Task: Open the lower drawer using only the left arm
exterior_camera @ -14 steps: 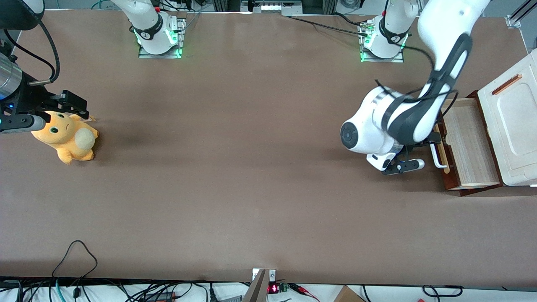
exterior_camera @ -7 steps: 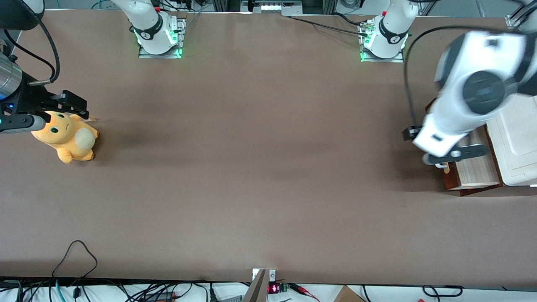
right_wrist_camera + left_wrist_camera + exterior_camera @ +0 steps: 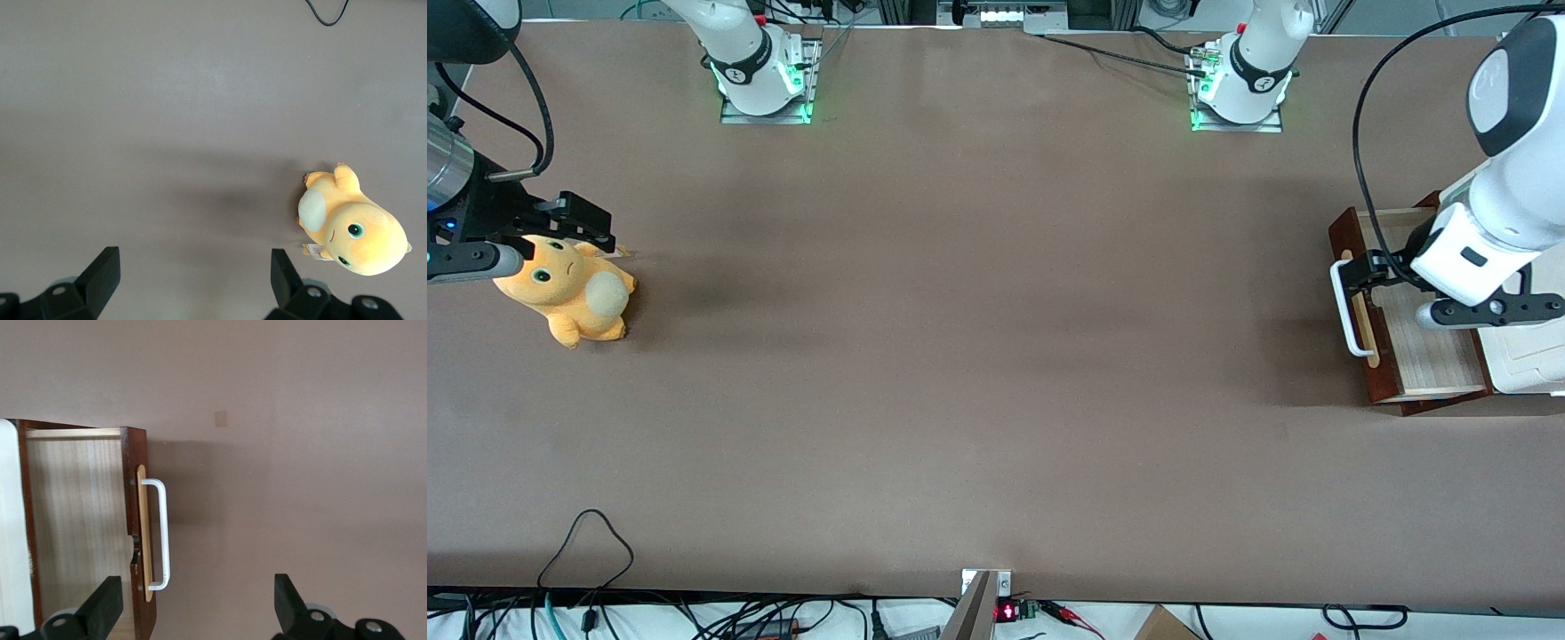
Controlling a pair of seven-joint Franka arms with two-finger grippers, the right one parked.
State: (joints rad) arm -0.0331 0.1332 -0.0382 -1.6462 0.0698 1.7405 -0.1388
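Drawer detail differs by view: the left wrist view shows the lower drawer [image 3: 80, 520] pulled out, its pale plywood floor bare, with the white handle [image 3: 160, 533] on its light wood strip, while the front view shows more of the white cabinet top [image 3: 1525, 351] it slides from and the left arm [image 3: 1494, 222] above it. That view also shows a yellow plush toy [image 3: 569, 293] at the parked arm's end of the desk [image 3: 978, 356]. The gripper [image 3: 193, 610] hangs above the drawer front; its fingers [image 3: 103, 607] are spread wide and hold nothing, one over the plywood floor, the other over bare desk, with the handle between them and well below. A second ago the arm stood low in front of the handle; it has since lifted well above the drawer, which lies equally far out
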